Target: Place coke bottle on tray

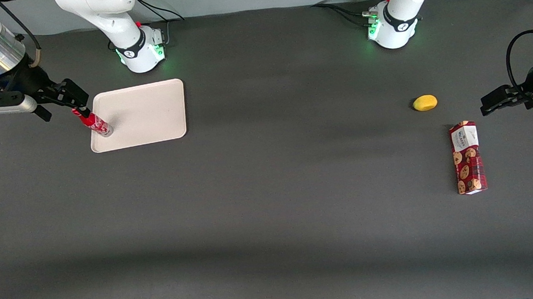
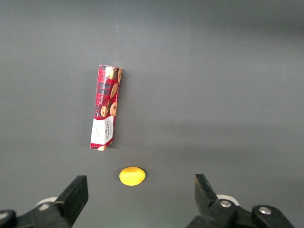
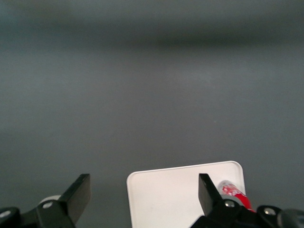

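Observation:
The coke bottle [image 1: 93, 122], with red cap and red label, stands on the beige tray [image 1: 146, 112], close to the tray's edge at the working arm's end. My right gripper [image 1: 64, 103] hovers above that edge with its fingers wide apart and nothing between them. In the right wrist view the gripper [image 3: 143, 183] frames the tray [image 3: 171, 194], and the bottle [image 3: 233, 194] shows just outside one finger [image 3: 208, 190], not between the two.
A yellow lemon-like fruit [image 1: 425, 102] and a red cookie box [image 1: 468, 157] lie toward the parked arm's end of the table; both also show in the left wrist view, the fruit [image 2: 132, 175] and the box [image 2: 106, 107]. The arm bases stand at the table's back edge.

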You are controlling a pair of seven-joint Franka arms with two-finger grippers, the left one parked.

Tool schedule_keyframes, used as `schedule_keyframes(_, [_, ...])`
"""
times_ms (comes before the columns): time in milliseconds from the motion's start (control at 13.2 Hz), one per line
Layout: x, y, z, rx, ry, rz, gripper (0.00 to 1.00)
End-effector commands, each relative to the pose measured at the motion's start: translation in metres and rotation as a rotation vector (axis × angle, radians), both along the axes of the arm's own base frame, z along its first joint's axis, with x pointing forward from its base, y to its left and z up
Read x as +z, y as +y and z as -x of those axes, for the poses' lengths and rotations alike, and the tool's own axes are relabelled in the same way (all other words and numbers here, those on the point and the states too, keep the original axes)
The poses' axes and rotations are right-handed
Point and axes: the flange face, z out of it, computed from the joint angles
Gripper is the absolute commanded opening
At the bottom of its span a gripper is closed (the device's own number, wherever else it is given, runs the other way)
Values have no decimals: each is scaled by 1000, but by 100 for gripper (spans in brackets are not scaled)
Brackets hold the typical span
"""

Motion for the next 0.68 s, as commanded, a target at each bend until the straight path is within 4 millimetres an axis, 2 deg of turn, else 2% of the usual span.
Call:
schedule_keyframes(0, [9, 3, -6, -30, 18, -38, 100])
schedule_keyframes(227, [7, -21, 4, -55, 93, -30, 100])
schedule_keyframes(454, [22, -44, 18, -42, 90, -29, 100])
schedule_keyframes(605, [24, -63, 18, -58, 87, -36, 100])
